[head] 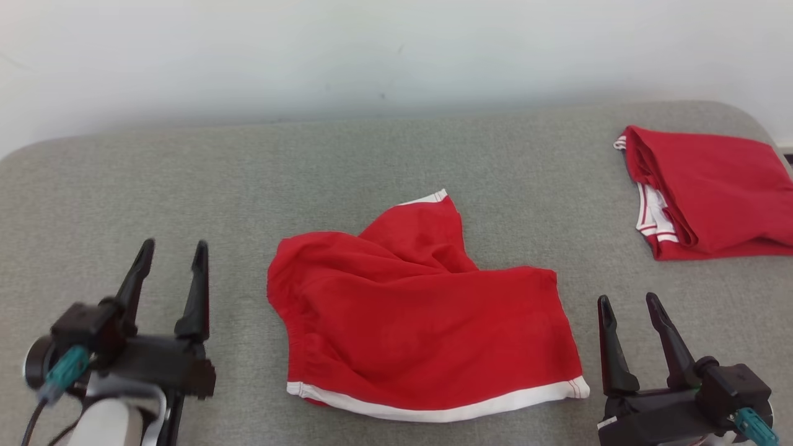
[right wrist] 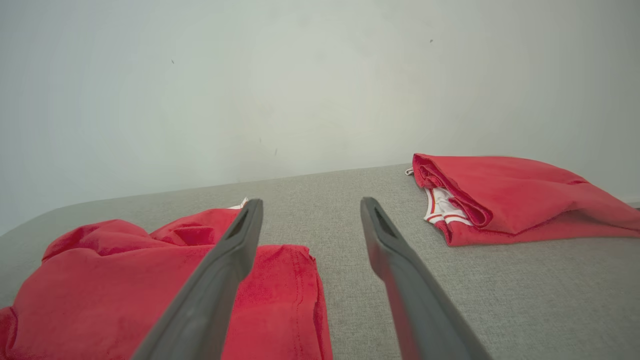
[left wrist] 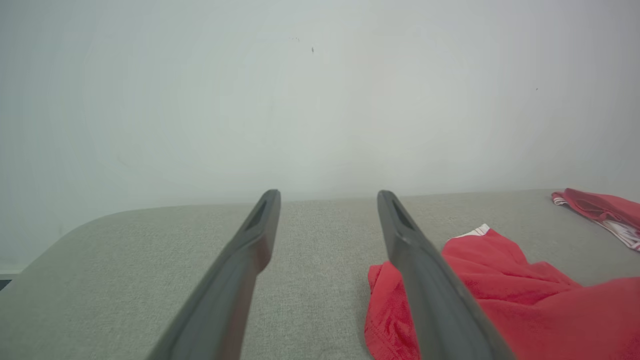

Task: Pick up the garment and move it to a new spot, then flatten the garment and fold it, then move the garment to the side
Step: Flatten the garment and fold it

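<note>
The garment (head: 415, 322) is a pair of red shorts with white trim, lying rumpled in the middle of the grey cushioned surface (head: 310, 167); one leg is bunched up toward the back. It also appears at the right of the left wrist view (left wrist: 500, 300) and at the left of the right wrist view (right wrist: 150, 280). My left gripper (head: 173, 254) sits open to the left of the garment, apart from it. My right gripper (head: 629, 303) sits open just off the garment's right edge. Nothing is between either pair of fingers (left wrist: 327, 197) (right wrist: 310, 205).
A second red garment with white striped trim (head: 706, 192) lies folded at the far right of the surface, near its edge. It shows too in the right wrist view (right wrist: 510, 200). A pale wall (head: 396, 56) rises behind the surface. Bare grey fabric stretches to the left.
</note>
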You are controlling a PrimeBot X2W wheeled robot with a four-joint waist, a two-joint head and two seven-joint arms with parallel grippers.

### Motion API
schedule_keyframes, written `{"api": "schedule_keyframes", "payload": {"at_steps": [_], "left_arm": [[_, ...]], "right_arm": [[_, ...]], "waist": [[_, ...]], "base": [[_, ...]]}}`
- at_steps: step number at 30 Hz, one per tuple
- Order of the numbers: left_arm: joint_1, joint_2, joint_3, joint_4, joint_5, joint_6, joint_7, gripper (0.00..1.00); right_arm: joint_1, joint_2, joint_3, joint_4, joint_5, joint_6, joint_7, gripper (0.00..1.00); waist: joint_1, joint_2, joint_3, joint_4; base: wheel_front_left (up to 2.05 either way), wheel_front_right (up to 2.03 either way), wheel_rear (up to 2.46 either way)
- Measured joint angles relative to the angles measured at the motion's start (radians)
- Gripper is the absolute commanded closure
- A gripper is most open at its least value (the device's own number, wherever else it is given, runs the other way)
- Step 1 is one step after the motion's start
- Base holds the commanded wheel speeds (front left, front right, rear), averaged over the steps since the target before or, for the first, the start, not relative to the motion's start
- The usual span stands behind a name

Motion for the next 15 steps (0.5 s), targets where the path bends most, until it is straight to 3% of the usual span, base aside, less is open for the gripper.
{"api": "schedule_keyframes", "payload": {"at_steps": [6, 15], "left_arm": [[0.156, -0.057, 0.115, -0.127, 0.045, 0.013, -0.002, 0.0], [0.335, -0.129, 0.182, -0.221, 0.097, -0.014, -0.002, 0.0]], "right_arm": [[0.027, -0.006, -0.001, -0.011, 0.0, 0.0, 0.0, 0.0], [0.077, -0.022, 0.006, -0.01, 0.002, 0.0, 0.0, 0.0]], "waist": [[0.0, 0.0, -0.034, 0.029], [-0.0001, 0.0, -0.079, 0.049]], "base": [[0.0, 0.0, 0.0], [0.0, 0.0, 0.0]]}}
